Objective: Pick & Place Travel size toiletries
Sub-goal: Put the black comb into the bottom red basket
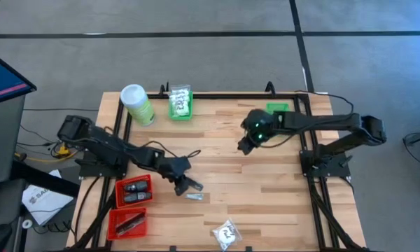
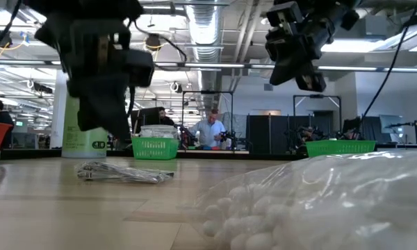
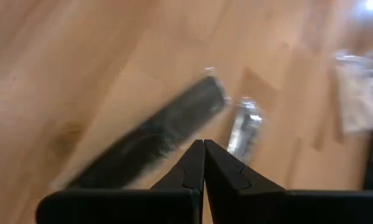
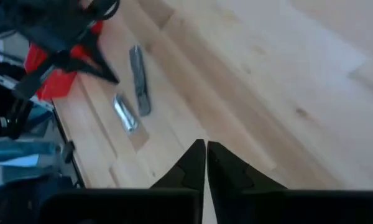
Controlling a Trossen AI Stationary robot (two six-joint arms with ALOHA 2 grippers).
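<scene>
The travel size toiletries lie loose on the wooden table. A dark grey stick (image 3: 168,127) and a slim silvery sachet (image 3: 244,127) lie side by side near the front left. A white crinkly packet (image 1: 226,233) lies by the near edge. My left gripper (image 3: 204,144) is shut with nothing between its fingers. It slants down just over the stick's near side, and in the low view it hangs a little above the table (image 2: 115,132). My right gripper (image 1: 246,145) is shut too, high over the table's middle right, far from the stick (image 4: 140,81) and the sachet (image 4: 125,113).
Two red baskets (image 1: 133,190) (image 1: 128,222) with dark pieces stand at the front left. A green basket (image 1: 180,103) with white packets and a light-green canister (image 1: 136,103) stand at the far edge. Another green basket (image 1: 276,108) stands behind my right arm.
</scene>
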